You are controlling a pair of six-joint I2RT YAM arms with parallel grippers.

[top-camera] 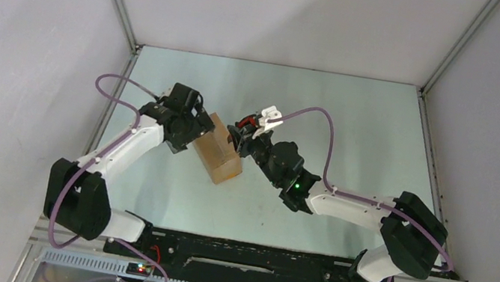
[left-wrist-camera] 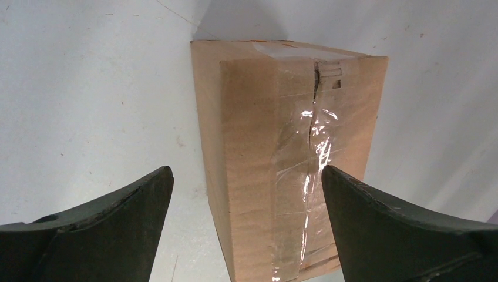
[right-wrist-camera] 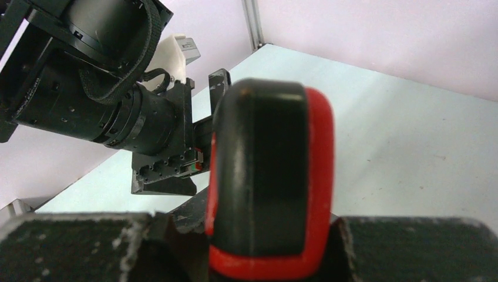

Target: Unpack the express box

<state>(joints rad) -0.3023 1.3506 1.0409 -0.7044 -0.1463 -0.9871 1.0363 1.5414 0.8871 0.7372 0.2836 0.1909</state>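
While the left gripper (top-camera: 191, 132) is hanging with its jaws spread fully apart and grasping nothing, we are watching the small, rectangular, brown cardboard express box (top-camera: 218, 153) lying on the pale grey table (top-camera: 355, 127). In the overhead view it is sitting a little toward nine o'clock from the table's middle, its long axis running from about eleven o'clock to five o'clock. We are seeing that gripper sitting at the box's ten o'clock end, and from its own wrist camera its two dark fingers (left-wrist-camera: 117, 223) are framing the box's near end, one on each side; whether either is touching the cardboard we cannot tell. A strip of clear glossy tape (left-wrist-camera: 305, 176) is running along the box's top seam, and a dark split is showing in it near the far end. At the box's two o'clock side, just beside its edge, the right gripper (top-camera: 238, 139) is clenching a red-and-black plastic utility knife (right-wrist-camera: 270, 176), whose rounded handle is standing upright between the dark pads (right-wrist-camera: 76, 247) in the right wrist view. Behind the knife, toward ten o'clock in that view, the black wrist of the left arm (right-wrist-camera: 100, 100) is filling the corner.
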